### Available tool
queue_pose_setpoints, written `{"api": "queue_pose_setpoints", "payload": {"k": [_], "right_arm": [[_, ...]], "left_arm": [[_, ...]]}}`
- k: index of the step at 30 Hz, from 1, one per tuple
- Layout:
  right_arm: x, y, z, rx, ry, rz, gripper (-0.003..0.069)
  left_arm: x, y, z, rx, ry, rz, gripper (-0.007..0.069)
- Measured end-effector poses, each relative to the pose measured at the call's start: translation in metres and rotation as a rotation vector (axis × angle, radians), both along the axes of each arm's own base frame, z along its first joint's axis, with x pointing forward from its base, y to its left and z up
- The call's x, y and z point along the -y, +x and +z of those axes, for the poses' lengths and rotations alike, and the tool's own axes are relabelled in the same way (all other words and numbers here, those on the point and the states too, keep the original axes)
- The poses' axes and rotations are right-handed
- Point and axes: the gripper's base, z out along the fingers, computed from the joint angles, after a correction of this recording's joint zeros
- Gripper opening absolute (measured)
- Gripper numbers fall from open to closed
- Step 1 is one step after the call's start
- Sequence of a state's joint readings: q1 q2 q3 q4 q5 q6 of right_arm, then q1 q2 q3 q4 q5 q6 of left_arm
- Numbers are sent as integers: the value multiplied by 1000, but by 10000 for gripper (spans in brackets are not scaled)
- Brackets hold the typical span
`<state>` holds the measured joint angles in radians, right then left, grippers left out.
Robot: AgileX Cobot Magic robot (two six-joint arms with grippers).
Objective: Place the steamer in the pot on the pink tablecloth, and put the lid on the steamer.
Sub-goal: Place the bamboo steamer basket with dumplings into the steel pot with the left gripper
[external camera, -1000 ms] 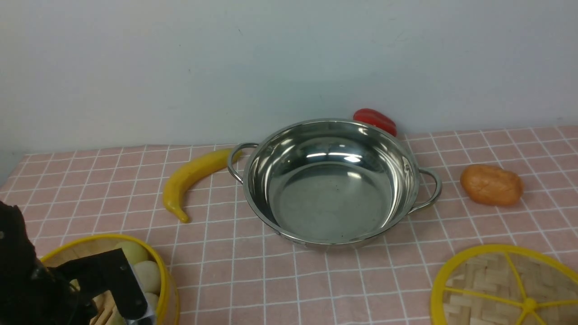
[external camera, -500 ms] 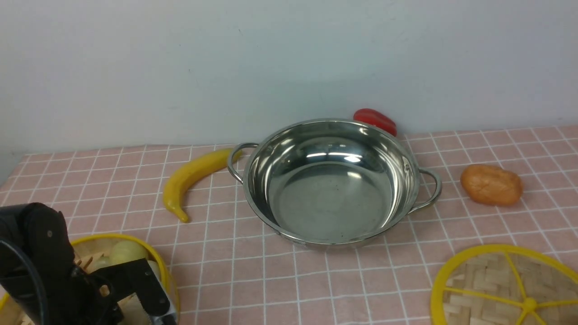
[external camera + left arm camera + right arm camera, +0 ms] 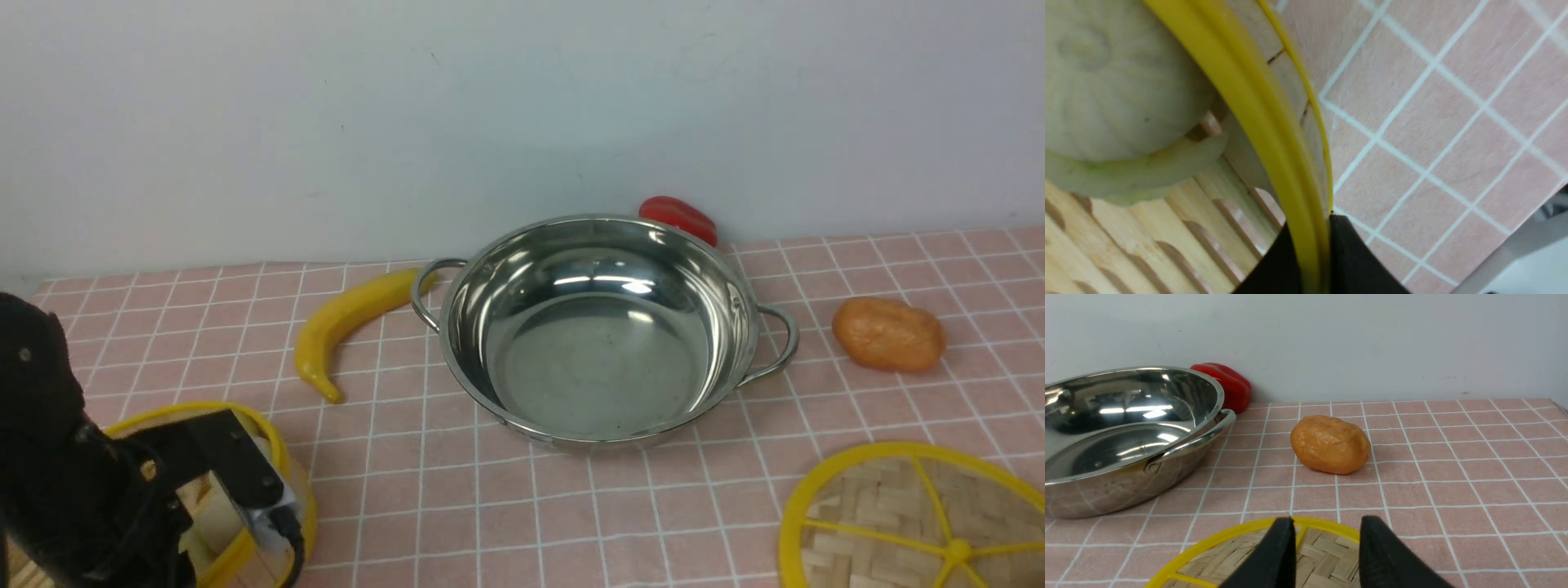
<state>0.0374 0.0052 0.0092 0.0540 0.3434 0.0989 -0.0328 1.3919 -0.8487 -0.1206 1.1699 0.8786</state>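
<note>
While the left fingers [image 3: 1359, 257] clamp the steamer [image 3: 1257, 118] by its yellow rim, the right fingers [image 3: 1276, 555] hang parted, gripping nothing, over the lid [image 3: 890, 506].
One steamer sits at the cloth's [image 3: 457, 506] near left, one pot [image 3: 718, 310] mid-cloth, one lid near right; one banana [image 3: 343, 327], one pepper [image 3: 678, 216], one potato [image 3: 888, 335].

Quick count: one pot [image 3: 600, 359], one banana [image 3: 347, 322] just left of it, one red pepper [image 3: 678, 216] behind it, one orange potato-looking lump [image 3: 888, 335] to its right, plus one steamer [image 3: 1255, 118] and one lid [image 3: 890, 514], both in front of it.
</note>
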Motion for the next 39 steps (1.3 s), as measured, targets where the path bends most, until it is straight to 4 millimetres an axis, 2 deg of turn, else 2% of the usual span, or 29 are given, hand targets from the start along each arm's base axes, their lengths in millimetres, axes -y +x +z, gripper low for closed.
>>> {"api": "queue_pose_setpoints", "payload": {"k": [1,3,4,8,9,10,12,13,14,15,16,18,22,23,26,30,39], "right_arm": [[0,0,0,0,0,0,243],[0,0,0,0,0,0,243],[0,0,0,0,0,0,243],[0,0,0,0,-1,0,243],[0,0,0,0,-1,0,243],[0,0,0,0,-1,0,243],[0,0,0,0,-1,0,243],[0,0,0,0,-1,0,243],[0,0,0,0,-1,0,243],[0,0,0,0,-1,0,243],[0,0,0,0,-1,0,243],[0,0,0,0,-1,0,243],[0,0,0,0,-1,0,243],[0,0,0,0,-1,0,243],[0,0,0,0,-1,0,243],[0,0,0,0,-1,0,243],[0,0,0,0,-1,0,243]], "left_arm": [[0,0,2,8,-4,2,40],[5,12,28,108,-20,-7,40],[7,14,32,123,-21,-12,40],[29,32,74,272,-40,-99,40],[32,32,75,275,-42,-110,40],[48,40,90,320,-55,-166,40],[58,44,95,338,-64,-200,40],[79,52,102,362,-76,-277,40],[81,55,103,366,-76,-286,40],[94,60,107,383,-77,-338,40],[101,64,105,382,-72,-364,40],[129,76,105,395,-60,-460,40],[165,92,99,410,-44,-605,40],[178,99,93,401,-39,-661,40],[200,108,81,389,-42,-730,40],[218,120,62,352,-48,-750,40],[230,139,15,280,-24,-749,40]]}}
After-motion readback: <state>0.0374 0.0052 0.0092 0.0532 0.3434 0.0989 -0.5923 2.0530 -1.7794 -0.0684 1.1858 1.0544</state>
